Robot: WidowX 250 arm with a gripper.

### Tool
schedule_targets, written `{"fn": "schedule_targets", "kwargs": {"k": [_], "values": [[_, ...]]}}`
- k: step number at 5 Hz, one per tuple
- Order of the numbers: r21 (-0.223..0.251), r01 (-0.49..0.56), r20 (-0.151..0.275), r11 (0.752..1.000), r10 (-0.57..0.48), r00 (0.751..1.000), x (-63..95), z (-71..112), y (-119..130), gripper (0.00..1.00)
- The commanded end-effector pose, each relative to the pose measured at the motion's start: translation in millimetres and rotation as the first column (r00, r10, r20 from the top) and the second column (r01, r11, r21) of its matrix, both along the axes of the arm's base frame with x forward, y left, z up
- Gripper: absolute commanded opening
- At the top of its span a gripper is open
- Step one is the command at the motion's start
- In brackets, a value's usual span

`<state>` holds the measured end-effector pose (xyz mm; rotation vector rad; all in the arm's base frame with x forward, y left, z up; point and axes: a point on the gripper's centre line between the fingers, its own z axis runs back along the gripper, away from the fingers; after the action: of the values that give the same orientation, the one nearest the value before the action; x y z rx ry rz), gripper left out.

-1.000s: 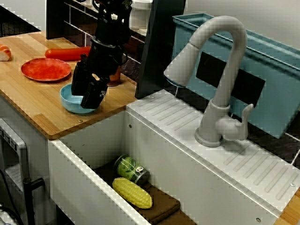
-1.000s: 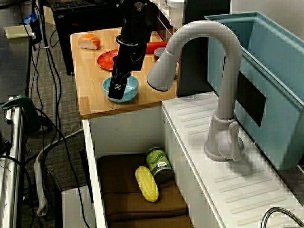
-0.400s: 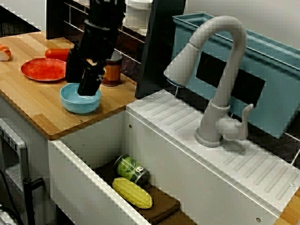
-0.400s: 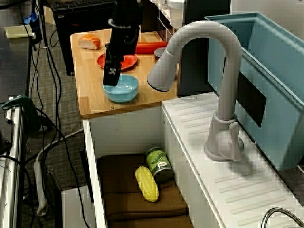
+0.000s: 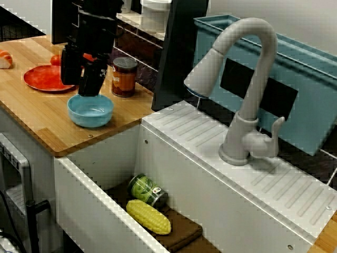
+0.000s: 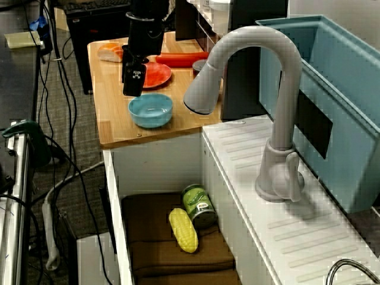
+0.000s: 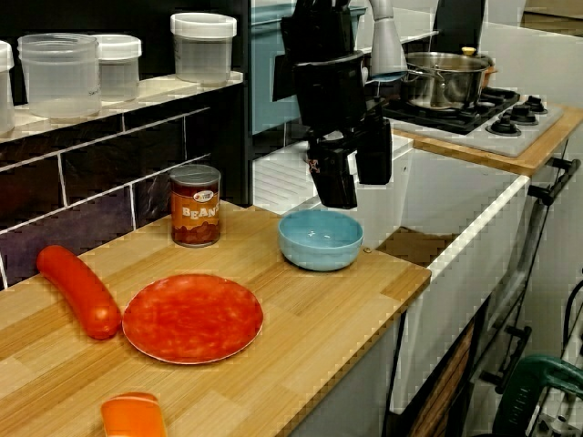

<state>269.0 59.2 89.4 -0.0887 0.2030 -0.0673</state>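
Observation:
My gripper (image 5: 78, 88) hangs open and empty just above the far-left rim of a light blue bowl (image 5: 90, 110) on the wooden counter (image 5: 47, 124). In the view from above, the gripper (image 6: 132, 90) sits between the bowl (image 6: 151, 110) and a red plate (image 6: 155, 74). From the counter-end view the two fingers (image 7: 335, 187) stand apart over the empty bowl (image 7: 320, 238), touching nothing. A beans can (image 7: 196, 205) stands behind the bowl by the tiled wall.
A red sausage (image 7: 80, 289) and an orange sushi piece (image 7: 132, 414) lie near the plate (image 7: 192, 317). In the sink (image 5: 95, 211) a corn cob (image 5: 148, 216) and a green can (image 5: 147, 190) rest on a brown cloth. A grey faucet (image 5: 242, 95) and a blue bin (image 5: 295, 89) stand to the right.
The gripper has lifted out of the blue bowl and drifted toward the red plate. The bowl stays where it was, empty.

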Motion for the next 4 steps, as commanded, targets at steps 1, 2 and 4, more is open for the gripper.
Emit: {"fn": "schedule_targets", "kwargs": {"k": [1, 2, 4], "values": [[-0.008, -0.171, 0.156, 0.985, 0.171, 0.973, -4.7, 37.6, 26.8, 1.0], [-0.093, -0.346, 0.237, 0.934, 0.358, 0.903, -10.8, 50.4, 45.8, 1.0], [-0.049, -0.389, 0.278, 0.92, 0.386, 0.879, -11.9, 51.5, 48.8, 1.0]]}}
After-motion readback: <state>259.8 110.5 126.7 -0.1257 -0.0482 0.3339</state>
